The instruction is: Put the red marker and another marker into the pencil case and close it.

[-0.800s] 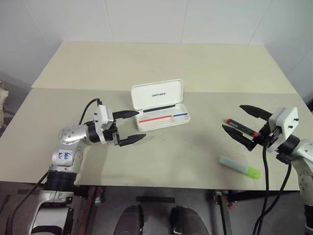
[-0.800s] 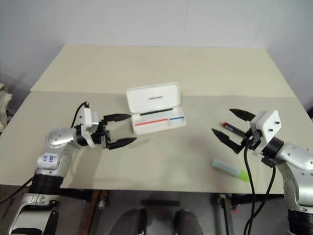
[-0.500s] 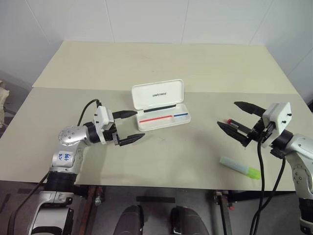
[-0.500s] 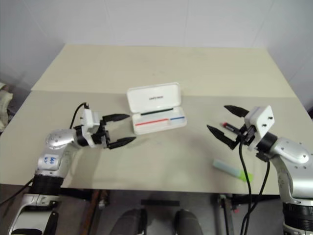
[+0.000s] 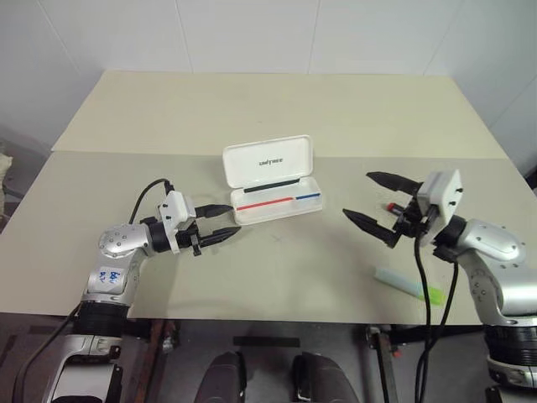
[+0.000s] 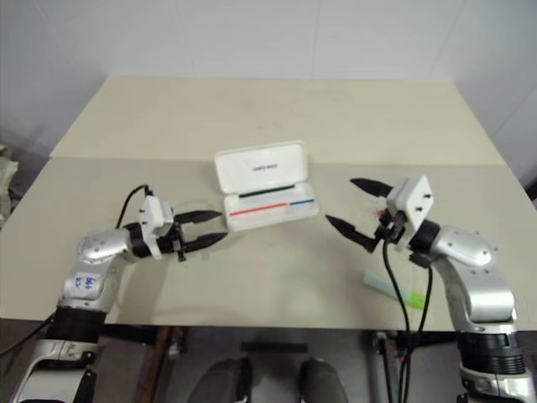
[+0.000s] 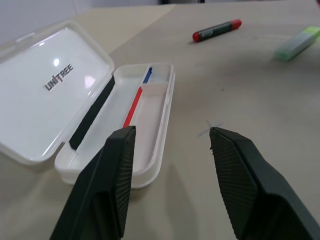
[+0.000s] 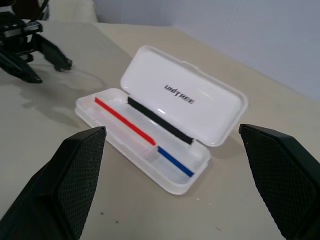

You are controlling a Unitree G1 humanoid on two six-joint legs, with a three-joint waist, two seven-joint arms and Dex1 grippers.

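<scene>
The pencil case point(image 5: 270, 162) lies open at the table's middle, its lid standing up and red and blue stripes in its tray point(image 7: 150, 107). The red marker point(image 7: 217, 30) lies on the table to the right of the case, mostly hidden behind my right hand in the head views. The other marker, a mint-green highlighter point(image 5: 409, 285) with a lime cap, rests near the front edge at the right. My left gripper point(image 5: 228, 218) is open and empty, just left of the case. My right gripper point(image 5: 359, 196) is wide open and empty, right of the case, pointing at it.
The beige table point(image 5: 294, 109) has a seam running across it behind the case. Its front edge lies close below both arms. A white wall stands behind the far edge.
My right gripper has swung left from over the red marker toward the case, still wide open. My left gripper's fingers have narrowed and the hand has sunk a little.
</scene>
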